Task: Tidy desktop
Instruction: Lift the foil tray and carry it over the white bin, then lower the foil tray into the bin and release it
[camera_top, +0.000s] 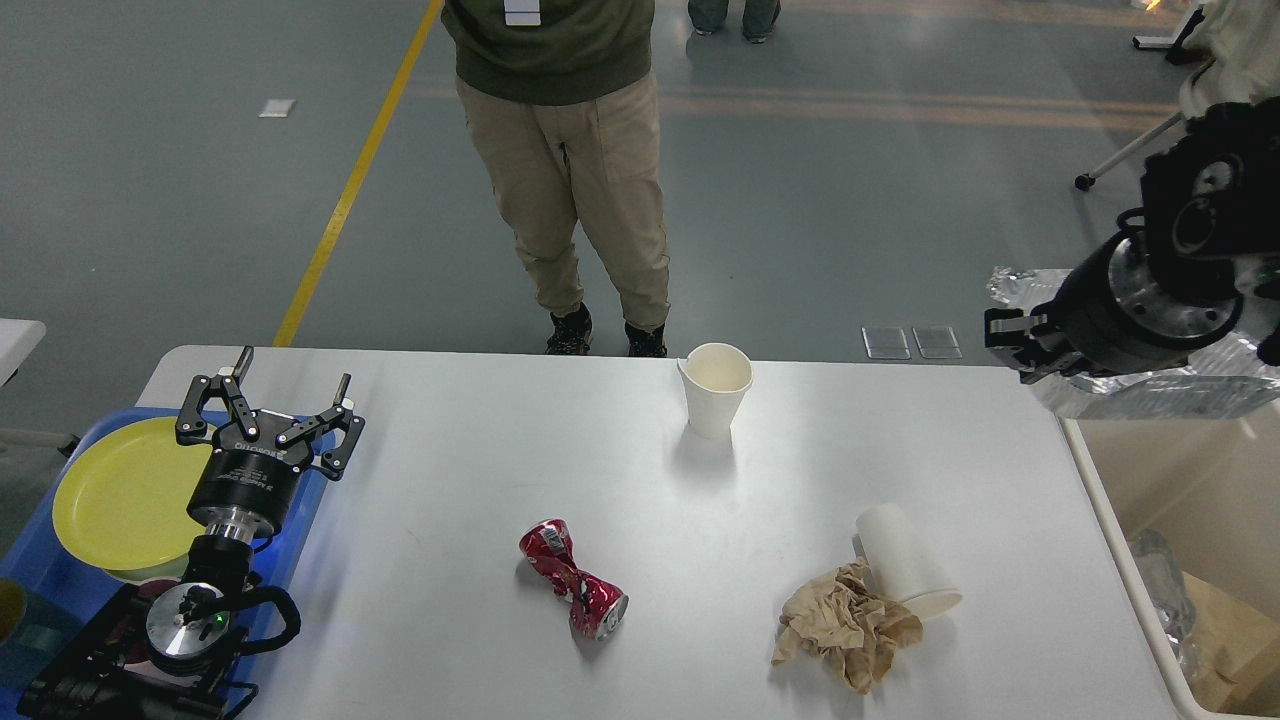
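Observation:
The white desktop holds an upright paper cup, a paper cup on its side, crumpled brown paper touching that cup, and a crushed red can. My right gripper is shut on a crumpled sheet of silver foil and holds it in the air over the far left rim of the beige bin. Its fingers show in front of the foil. My left gripper is open and empty, pointing away, above the desktop's left edge.
A blue tray at the left holds a yellow plate. The bin at the right has paper and clear plastic in it. A person stands close to the desktop's far edge.

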